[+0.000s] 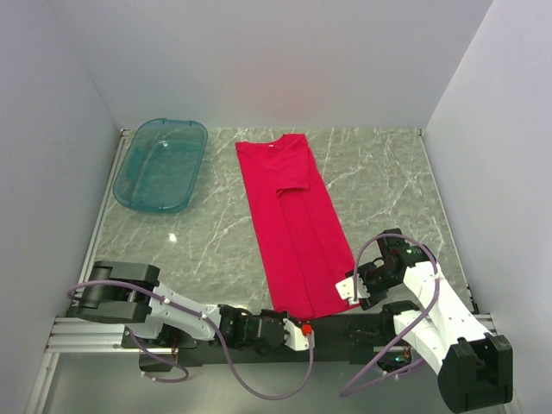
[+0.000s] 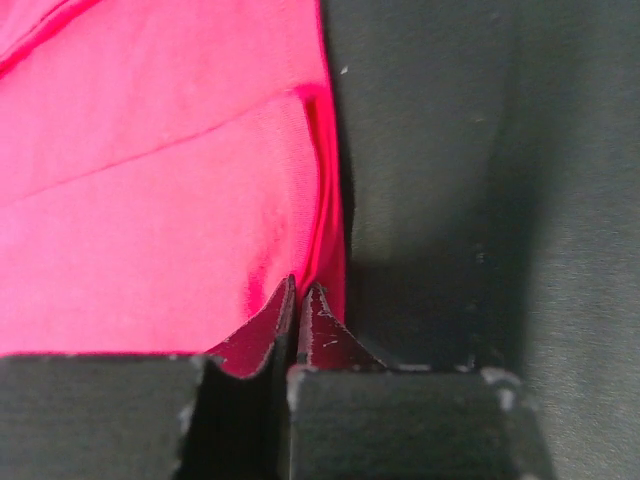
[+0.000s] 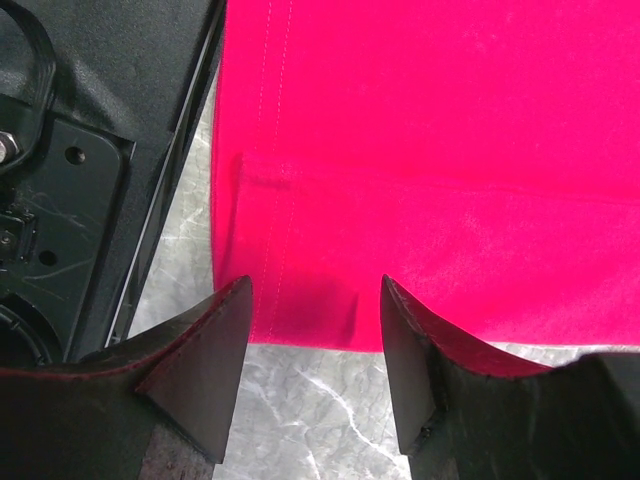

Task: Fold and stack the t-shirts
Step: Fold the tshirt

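The grey marbled tabletop (image 1: 388, 172) runs out ahead of both tools, and its near edge is hidden under the arms and the black mounting plate (image 1: 332, 332) they stand on.

One red t-shirt (image 1: 289, 224) lies flat on it as a long, narrow strip. Its bottom hem is right at the two tools and its collar is at the end farthest from them. One sleeve shows, folded in over the body. How many layers lie beneath cannot be made out.

One translucent teal tub (image 1: 161, 164) sits well away, far ahead and to the left of the left tool, apart from the shirt.

There are two tools. The left tool (image 2: 300, 300) lies low at the hem corner nearest it, its fingers pressed together. In the left wrist view the cloth puckers up to the tips where the shirt's edge meets the black plate, so the tool pinches that edge. The cloth between the pads is itself hidden. From above, the shirt's red hem reaches its tip.

The right tool (image 3: 315, 300) sits at the other hem corner with its fingers spread. In its wrist view, the hem edge and a stitched seam cross the gap between the fingertips, with bare marble just behind them. Whether those fingers touch the cloth cannot be told, and both are cut off at the bottom of that view.
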Controlling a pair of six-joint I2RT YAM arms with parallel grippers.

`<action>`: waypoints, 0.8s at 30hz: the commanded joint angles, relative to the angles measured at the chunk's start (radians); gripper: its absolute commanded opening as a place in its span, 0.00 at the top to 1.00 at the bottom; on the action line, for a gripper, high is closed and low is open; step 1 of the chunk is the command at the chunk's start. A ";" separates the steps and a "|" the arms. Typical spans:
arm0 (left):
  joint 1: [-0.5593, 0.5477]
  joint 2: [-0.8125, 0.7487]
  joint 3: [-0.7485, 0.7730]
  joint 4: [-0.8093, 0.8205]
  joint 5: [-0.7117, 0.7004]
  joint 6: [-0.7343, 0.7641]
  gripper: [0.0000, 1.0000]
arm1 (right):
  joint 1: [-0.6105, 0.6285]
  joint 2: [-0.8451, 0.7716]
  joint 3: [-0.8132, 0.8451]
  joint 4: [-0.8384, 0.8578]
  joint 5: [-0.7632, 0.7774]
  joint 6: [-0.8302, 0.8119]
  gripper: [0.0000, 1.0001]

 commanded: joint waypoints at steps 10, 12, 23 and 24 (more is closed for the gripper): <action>0.012 -0.082 -0.037 0.045 -0.041 -0.021 0.99 | 0.005 0.016 0.015 -0.054 -0.015 -0.042 0.42; 0.014 -0.088 -0.035 0.046 -0.039 -0.027 0.99 | 0.007 0.024 0.020 -0.055 -0.012 -0.054 0.42; 0.046 -0.088 -0.020 0.080 -0.021 -0.072 0.99 | 0.092 0.094 0.083 -0.111 0.112 -0.111 0.47; 0.048 -0.090 -0.017 0.078 -0.021 -0.075 0.99 | 0.109 0.104 0.081 -0.108 0.124 -0.111 0.48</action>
